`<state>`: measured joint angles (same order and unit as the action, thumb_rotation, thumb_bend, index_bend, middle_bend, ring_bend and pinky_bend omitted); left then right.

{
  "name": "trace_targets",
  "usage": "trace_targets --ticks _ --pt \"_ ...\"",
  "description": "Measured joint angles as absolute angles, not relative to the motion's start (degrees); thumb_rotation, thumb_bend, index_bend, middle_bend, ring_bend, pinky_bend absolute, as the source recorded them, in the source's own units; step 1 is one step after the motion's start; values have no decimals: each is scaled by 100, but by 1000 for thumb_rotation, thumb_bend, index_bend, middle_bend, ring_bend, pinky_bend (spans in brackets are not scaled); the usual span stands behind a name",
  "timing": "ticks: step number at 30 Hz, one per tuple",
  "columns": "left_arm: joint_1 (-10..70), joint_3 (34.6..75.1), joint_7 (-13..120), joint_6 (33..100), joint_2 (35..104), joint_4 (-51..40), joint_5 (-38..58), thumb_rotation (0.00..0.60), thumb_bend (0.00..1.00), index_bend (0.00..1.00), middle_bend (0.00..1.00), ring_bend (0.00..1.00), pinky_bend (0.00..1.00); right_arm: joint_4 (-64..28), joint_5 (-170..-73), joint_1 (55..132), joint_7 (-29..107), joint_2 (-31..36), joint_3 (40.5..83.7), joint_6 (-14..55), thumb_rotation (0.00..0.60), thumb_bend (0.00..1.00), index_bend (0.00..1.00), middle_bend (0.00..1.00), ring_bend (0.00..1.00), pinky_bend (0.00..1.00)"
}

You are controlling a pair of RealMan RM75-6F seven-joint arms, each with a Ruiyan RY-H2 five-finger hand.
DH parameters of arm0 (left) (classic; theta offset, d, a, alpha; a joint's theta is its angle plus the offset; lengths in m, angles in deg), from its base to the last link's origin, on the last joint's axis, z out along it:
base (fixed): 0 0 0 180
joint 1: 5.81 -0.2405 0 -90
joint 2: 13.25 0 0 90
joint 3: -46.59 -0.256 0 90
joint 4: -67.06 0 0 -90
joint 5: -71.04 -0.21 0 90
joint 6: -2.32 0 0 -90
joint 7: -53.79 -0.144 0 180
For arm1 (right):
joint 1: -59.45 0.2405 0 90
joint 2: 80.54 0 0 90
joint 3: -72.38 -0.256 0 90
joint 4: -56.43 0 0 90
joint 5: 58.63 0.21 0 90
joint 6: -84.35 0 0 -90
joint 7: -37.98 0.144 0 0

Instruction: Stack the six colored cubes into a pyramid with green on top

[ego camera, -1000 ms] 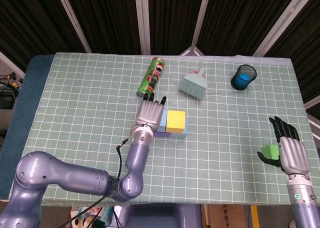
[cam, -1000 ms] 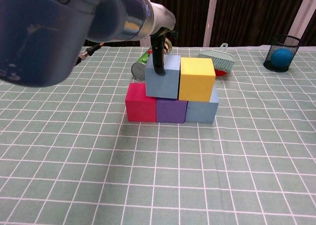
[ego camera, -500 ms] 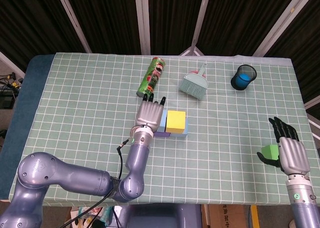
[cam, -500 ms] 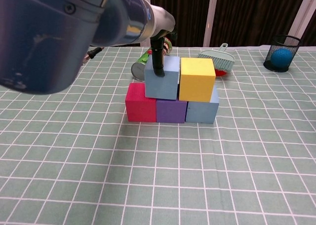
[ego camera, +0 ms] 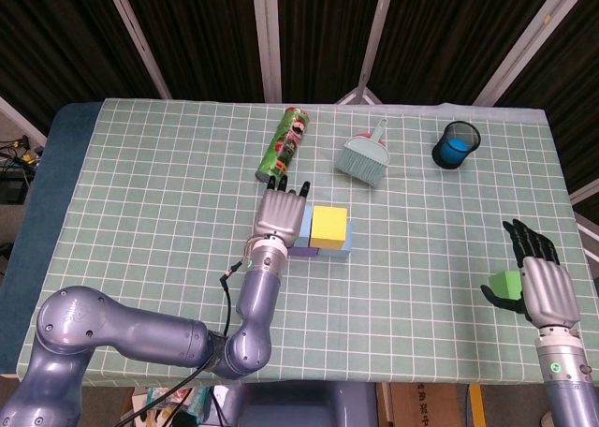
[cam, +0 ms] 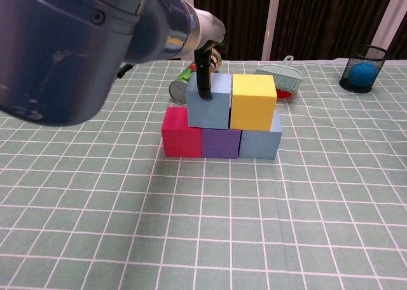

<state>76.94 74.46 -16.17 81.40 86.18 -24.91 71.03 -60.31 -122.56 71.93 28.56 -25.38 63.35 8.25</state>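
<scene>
Red (cam: 181, 132), purple (cam: 220, 143) and blue (cam: 259, 144) cubes form a bottom row. A light-blue cube (cam: 213, 105) and a yellow cube (cam: 253, 102) sit on top of them. My left hand (ego camera: 278, 212) lies flat over the light-blue cube, fingers stretched out, and one dark finger (cam: 204, 80) hangs against its front face. The green cube (ego camera: 506, 283) sits near the table's front right. My right hand (ego camera: 545, 285) is beside it, fingers extended, with the thumb curving over the cube's near side. No closed grip shows on it.
A green chips can (ego camera: 284, 143) lies just behind the stack. A teal hand brush (ego camera: 365, 155) is at the back centre, and a black mesh cup (ego camera: 456, 144) with a blue ball stands back right. My left arm (cam: 95, 42) fills the chest view's upper left.
Cubes and both hands keep their places. Only the near part of my left arm shifts slightly in the chest view.
</scene>
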Motion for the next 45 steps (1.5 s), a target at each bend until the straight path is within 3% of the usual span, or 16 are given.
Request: trace_targets --ticks 45 --pt "7647 7544 -1793 8453 8787 -2587 6993 600 374 9 367 50 74 -6125 -12300 7180 2920 -2570 6342 824 600 247 0 0 0 0"
